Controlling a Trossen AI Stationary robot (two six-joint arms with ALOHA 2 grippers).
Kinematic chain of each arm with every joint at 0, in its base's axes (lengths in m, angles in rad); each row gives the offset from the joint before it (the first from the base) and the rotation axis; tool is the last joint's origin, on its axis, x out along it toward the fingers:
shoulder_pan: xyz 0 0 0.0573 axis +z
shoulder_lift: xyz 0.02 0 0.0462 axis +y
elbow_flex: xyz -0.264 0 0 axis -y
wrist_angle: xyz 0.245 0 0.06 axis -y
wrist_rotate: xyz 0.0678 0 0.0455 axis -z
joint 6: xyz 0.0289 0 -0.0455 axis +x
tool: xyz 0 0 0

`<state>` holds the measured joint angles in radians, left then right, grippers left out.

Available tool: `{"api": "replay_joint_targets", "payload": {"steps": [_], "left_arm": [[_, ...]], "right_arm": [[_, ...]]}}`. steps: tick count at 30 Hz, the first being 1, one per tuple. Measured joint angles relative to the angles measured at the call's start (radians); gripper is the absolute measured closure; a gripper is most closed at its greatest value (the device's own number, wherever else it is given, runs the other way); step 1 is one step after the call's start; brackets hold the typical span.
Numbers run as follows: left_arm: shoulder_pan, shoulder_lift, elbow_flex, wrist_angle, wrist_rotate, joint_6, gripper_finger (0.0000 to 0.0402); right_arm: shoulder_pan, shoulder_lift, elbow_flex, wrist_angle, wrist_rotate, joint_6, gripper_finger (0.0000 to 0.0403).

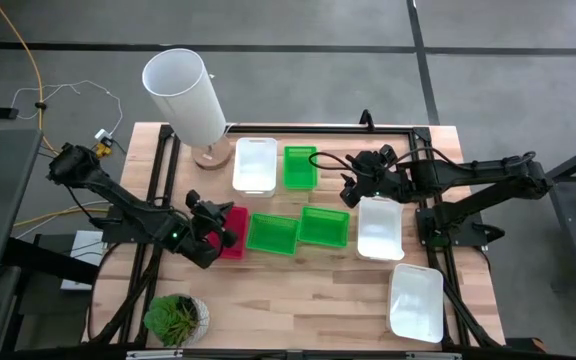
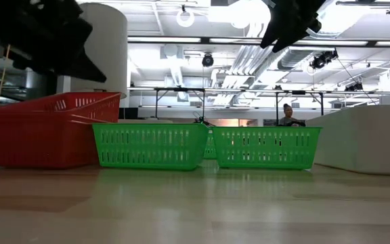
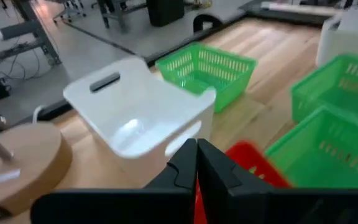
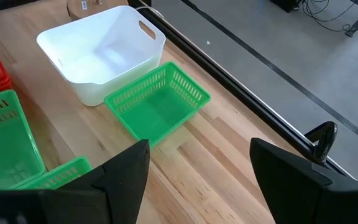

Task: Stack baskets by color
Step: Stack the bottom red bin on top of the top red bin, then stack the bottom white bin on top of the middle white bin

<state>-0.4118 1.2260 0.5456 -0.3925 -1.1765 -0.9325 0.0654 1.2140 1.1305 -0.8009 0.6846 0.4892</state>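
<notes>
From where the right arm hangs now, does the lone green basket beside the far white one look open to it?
Probably yes: the right gripper, jaws open, hovers beside the green basket, which is empty with nothing between them.

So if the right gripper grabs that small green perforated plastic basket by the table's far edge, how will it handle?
The small green perforated plastic basket is probably light, being thin-walled and empty. Its slotted walls may flex under a pinch. Sitting low and wide, it seems likelier to slide than tip.
</notes>
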Motion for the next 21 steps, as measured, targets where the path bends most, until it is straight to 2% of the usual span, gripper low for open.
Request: {"api": "replay_joint_targets", "payload": {"steps": [4, 13, 16, 18, 21], "left_arm": [[0.014, 0.004, -0.045, 0.026, 0.012, -0.058, 0.0401], [0.034, 0.004, -0.078, 0.096, 0.041, -0.010, 0.0401], [0.034, -0.018, -0.065, 0.121, 0.008, 0.082, 0.0401], [0.034, -0.045, -0.024, 0.133, 0.008, 0.204, 0.0401], [0.052, -0.084, 0.052, 0.141, 0.114, 0.454, 0.0401]], "right_arm": [[0.000, 0.000, 0.000, 0.000, 0.000, 0.001, 0.0138], [0.000, 0.001, 0.000, 0.002, 0.000, 0.001, 0.0138], [0.000, 0.001, 0.000, 0.001, 0.001, 0.000, 0.0138], [0.000, 0.001, 0.000, -0.003, 0.001, -0.020, 0.0138], [0.000, 0.001, 0.000, -0.003, 0.001, -0.049, 0.0138]]}}
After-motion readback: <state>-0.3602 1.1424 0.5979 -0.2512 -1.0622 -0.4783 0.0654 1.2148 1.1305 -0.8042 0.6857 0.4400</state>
